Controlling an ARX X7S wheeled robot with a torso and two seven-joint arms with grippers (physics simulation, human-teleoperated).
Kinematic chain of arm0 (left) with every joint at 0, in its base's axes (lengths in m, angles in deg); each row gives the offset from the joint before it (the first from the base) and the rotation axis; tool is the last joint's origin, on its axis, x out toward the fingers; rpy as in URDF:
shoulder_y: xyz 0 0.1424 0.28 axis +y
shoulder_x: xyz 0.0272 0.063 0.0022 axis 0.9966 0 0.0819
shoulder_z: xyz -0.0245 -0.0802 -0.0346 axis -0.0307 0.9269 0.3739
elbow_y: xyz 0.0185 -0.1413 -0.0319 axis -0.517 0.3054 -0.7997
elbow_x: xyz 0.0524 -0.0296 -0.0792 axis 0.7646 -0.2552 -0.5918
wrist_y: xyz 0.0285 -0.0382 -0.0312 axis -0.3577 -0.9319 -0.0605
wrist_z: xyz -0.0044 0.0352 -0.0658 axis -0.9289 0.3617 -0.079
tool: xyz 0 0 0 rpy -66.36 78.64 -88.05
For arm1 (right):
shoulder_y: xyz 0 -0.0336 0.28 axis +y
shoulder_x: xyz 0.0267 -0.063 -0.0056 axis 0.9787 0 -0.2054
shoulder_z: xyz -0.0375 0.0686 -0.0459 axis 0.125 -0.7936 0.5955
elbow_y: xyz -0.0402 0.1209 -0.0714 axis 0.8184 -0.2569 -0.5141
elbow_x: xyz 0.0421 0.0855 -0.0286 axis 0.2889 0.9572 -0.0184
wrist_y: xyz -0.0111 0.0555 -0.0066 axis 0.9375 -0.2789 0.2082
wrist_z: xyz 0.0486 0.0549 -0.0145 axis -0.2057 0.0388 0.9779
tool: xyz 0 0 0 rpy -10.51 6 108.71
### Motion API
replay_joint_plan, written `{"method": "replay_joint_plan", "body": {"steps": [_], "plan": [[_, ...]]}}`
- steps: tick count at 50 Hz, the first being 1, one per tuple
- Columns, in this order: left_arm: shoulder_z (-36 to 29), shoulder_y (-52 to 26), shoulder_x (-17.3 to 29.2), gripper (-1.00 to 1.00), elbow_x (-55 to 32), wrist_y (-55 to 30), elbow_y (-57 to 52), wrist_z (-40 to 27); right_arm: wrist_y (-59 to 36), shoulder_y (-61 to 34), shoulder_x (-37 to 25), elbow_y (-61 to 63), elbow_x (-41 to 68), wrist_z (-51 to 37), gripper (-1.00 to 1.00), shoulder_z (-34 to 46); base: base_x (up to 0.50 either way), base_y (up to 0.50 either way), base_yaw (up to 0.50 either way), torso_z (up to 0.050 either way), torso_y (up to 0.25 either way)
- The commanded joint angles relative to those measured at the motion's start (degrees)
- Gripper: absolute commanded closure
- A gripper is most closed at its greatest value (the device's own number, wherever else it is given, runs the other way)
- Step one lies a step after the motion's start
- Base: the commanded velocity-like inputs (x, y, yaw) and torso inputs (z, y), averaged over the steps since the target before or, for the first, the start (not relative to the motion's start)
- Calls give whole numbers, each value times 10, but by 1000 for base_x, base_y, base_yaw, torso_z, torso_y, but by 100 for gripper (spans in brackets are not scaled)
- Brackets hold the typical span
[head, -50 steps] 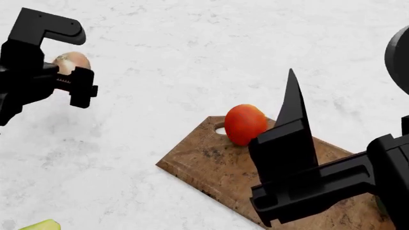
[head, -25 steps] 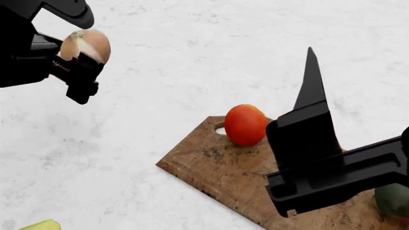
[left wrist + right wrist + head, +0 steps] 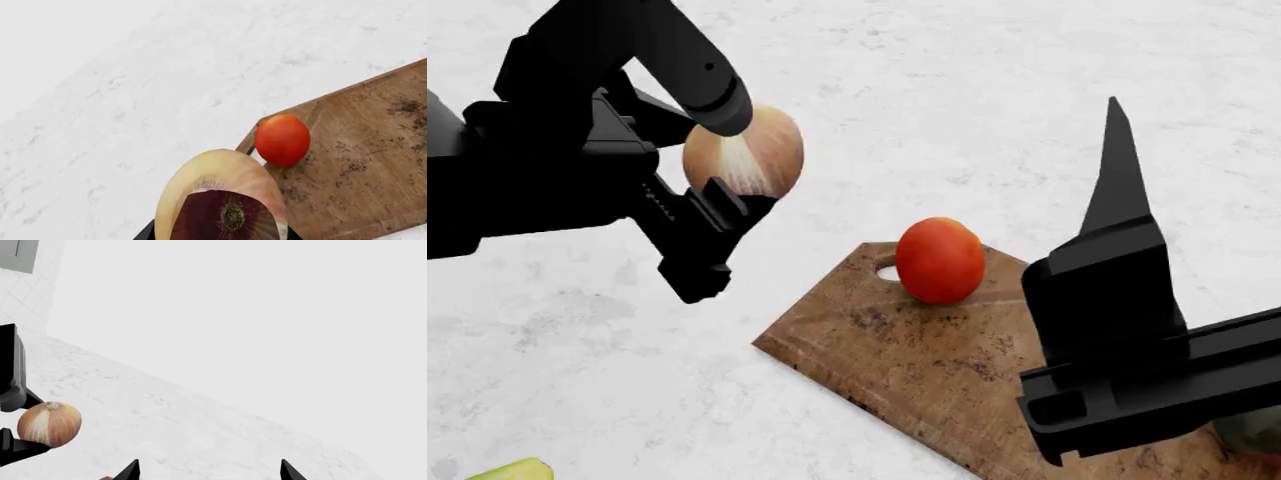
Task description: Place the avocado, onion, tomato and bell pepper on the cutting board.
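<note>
While tomato (image 3: 940, 260) sits on cutting board (image 3: 894, 350), left gripper (image 3: 723, 160) clamps onion (image 3: 747, 150) aloft; right gripper (image 3: 208, 471) fingers apart.

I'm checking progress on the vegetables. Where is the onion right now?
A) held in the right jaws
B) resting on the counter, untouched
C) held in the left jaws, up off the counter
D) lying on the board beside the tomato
C: the onion sits clamped in the left gripper, above the counter and short of the board.
</note>
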Motion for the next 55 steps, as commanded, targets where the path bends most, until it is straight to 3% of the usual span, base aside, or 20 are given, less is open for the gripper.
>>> {"method": "replay_joint_plan", "body": {"steps": [1, 25, 55], "plan": [[-33, -26, -22, 100, -124, 2, -13, -68, -16, -28, -1, -9, 27, -23, -100, 5, 0, 0, 0, 0, 0], [-105, 5, -82, 100, -96, 101, 69, -46, -26, -39, 0, -17, 39, -32, -100, 12, 0, 0, 0, 0, 0], [-210, 38, -92, 100, -5, 224, 227, -11, -12, -23, -14, 0, 33, -25, -100, 6, 0, 0, 0, 0, 0]]}}
